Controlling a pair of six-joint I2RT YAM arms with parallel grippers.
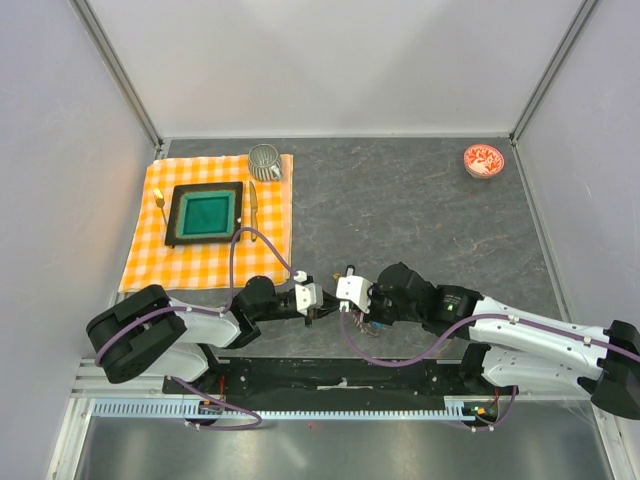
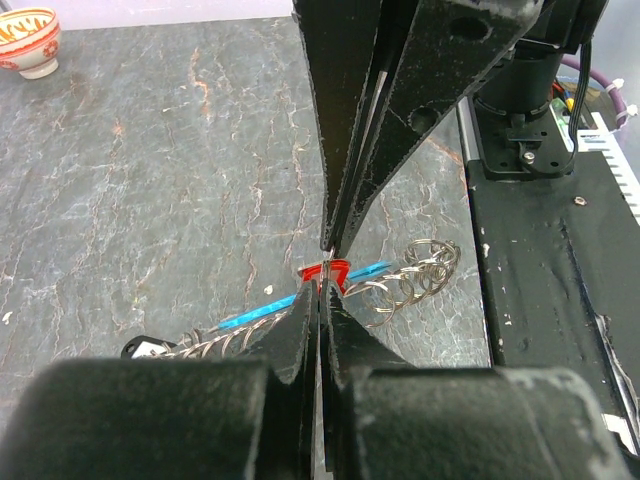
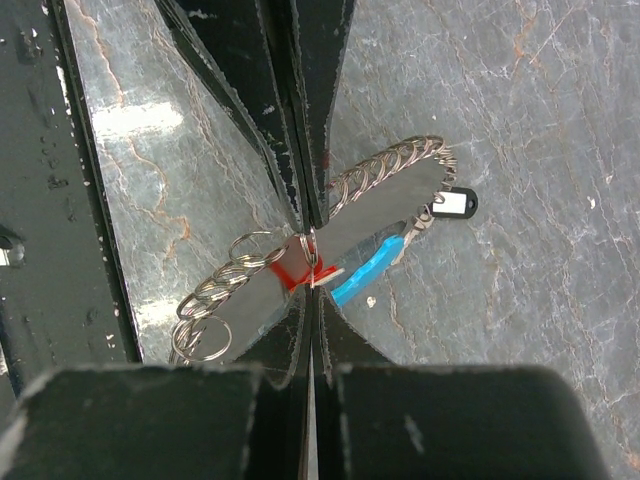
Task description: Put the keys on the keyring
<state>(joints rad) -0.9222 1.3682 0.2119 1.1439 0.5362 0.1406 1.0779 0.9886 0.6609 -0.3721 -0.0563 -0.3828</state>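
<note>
Two grippers meet tip to tip over the near middle of the table (image 1: 420, 220). The left gripper (image 2: 320, 292) has its jaws pressed fully together, and so does the right gripper (image 3: 314, 292). A red key tag (image 2: 327, 272) sits exactly where the two sets of tips come together. Which pair pinches it cannot be told.

The keyring (image 3: 392, 163) stretches left and right through that same spot. Its silvery chain loops fan out on both sides, and its bright blue tag (image 3: 366, 269) lies just beside the red one. At one end of the chain is a black key tag (image 3: 455, 204) with a white label. No writing can be read on the label, and no brand marks show anywhere.

The tabletop is dark grey and stone-patterned, with pale and rust-coloured veins. Plain pale walls framed by metal rails close it in. At far left an orange checked cloth (image 1: 205, 265) carries a black tray (image 1: 172, 214) and a metal mug (image 1: 264, 160). At far right stands a red-patterned bowl (image 1: 483, 160).
</note>
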